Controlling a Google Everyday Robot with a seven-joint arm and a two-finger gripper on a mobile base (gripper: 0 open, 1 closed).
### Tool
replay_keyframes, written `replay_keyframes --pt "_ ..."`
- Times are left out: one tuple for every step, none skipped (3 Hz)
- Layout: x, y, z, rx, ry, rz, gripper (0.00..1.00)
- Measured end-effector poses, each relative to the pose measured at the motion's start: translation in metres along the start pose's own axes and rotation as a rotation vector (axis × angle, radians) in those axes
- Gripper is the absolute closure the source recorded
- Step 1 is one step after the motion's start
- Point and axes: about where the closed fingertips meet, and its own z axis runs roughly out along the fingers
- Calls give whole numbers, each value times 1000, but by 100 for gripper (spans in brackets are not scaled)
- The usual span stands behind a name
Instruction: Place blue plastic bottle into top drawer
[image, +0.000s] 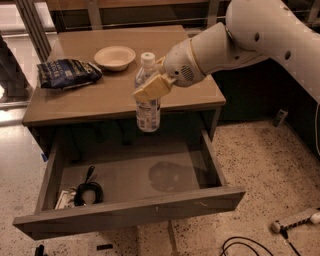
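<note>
Nearest me, the top drawer (135, 214) stood pulled wide open, with a coiled black cable (88, 191) lying in its front left corner. Over the drawer's back part, just off the table (90, 107) edge, the blue plastic bottle (148, 114) hung upright in the air. The gripper (150, 89) had its tan jaws pinching the bottle below the neck. Farther back on the table lay a dark blue snack bag (67, 74) at the left and a pale bowl (115, 56).
</note>
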Motion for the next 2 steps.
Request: replay_keyframes --pt "52 17 24 -3 3 53 100" --pt "100 30 50 -2 7 66 100"
